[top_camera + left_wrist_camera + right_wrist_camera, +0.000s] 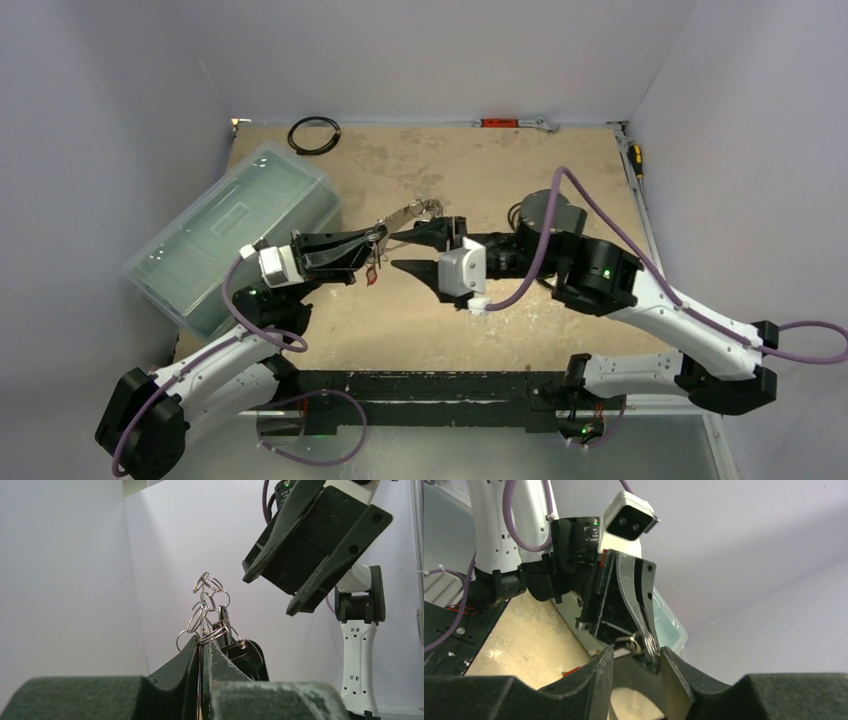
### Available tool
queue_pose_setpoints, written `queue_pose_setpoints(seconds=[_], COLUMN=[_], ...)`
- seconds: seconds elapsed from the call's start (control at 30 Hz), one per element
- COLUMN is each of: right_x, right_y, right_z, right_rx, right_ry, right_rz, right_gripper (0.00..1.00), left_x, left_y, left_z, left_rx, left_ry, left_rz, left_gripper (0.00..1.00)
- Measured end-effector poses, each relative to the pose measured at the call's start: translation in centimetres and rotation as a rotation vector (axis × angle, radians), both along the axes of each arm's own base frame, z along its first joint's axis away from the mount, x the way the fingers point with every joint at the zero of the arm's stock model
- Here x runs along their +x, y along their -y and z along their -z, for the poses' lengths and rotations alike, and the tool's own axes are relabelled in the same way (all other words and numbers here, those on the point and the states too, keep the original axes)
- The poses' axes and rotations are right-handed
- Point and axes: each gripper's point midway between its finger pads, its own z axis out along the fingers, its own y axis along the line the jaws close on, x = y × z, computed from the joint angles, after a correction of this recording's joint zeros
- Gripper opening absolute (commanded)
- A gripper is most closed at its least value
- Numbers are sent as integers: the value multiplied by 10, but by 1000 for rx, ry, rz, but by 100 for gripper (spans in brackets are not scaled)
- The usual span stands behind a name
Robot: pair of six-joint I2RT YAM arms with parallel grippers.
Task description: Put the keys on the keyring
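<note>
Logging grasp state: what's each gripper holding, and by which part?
Left gripper pinches the key bunch by its lower rings; the rest sticks out. Right gripper is open, holding nothing.

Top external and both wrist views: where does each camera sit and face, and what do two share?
Top external: above, behind the bases, looking down at the table; both arms show.
Left wrist: on the left arm, looking past its shut jaws and key bunch at the right jaws.
Right wrist: faces back at the left jaws; own open jaws show.
Shared: key bunch.
</note>
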Motion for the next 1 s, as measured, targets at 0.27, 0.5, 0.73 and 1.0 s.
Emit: queue_pose_setpoints(seconds=[0.27,0.5,0.73,1.0], right_x=[13,26,32,22], right_y=[-26,-20,-18,-20], right_z=[28,30,29,16], right_rx=[-108,-138,-149,-115], right_ry=[86,137,167,167], right_rz=[50,119,145,100], right_gripper=[36,36,31,28], left_x=[2,1,0,0], left_y=[2,1,1,0], left_z=[5,6,5,5], left_rx=[7,6,4,3], left_ry=[-19,-25,-22,-20], left_rz=[8,13,13,13], left_gripper=[0,0,0,0])
